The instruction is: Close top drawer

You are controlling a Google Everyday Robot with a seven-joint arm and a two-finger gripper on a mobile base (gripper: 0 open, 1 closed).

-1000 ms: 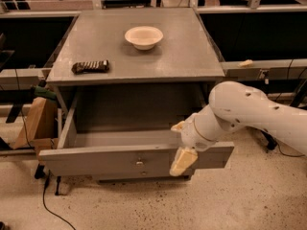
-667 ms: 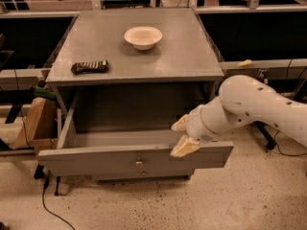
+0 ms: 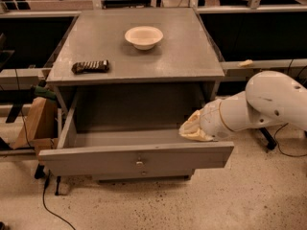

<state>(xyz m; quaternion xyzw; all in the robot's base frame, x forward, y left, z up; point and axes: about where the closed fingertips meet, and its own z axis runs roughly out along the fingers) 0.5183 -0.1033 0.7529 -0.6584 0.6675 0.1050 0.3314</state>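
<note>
The top drawer [image 3: 136, 159] of the grey cabinet stands pulled far out. Its flat grey front panel carries a small round metal knob [image 3: 139, 163] at the centre, and the deep box behind it looks empty. My gripper [image 3: 193, 128], cream-coloured on a white arm that comes in from the right, sits over the drawer's right end. It is just behind the top edge of the front panel and inside the drawer opening.
A cream bowl [image 3: 144, 36] and a dark snack packet [image 3: 90, 66] lie on the cabinet top [image 3: 182, 56]. A cardboard box [image 3: 32, 123] leans at the left. A black cable [image 3: 47, 202] runs on the speckled floor. Dark shelving stands on both sides.
My gripper has risen from the face of the front panel to above and just behind its top edge. The arm has lifted with it. The drawer remains open.
</note>
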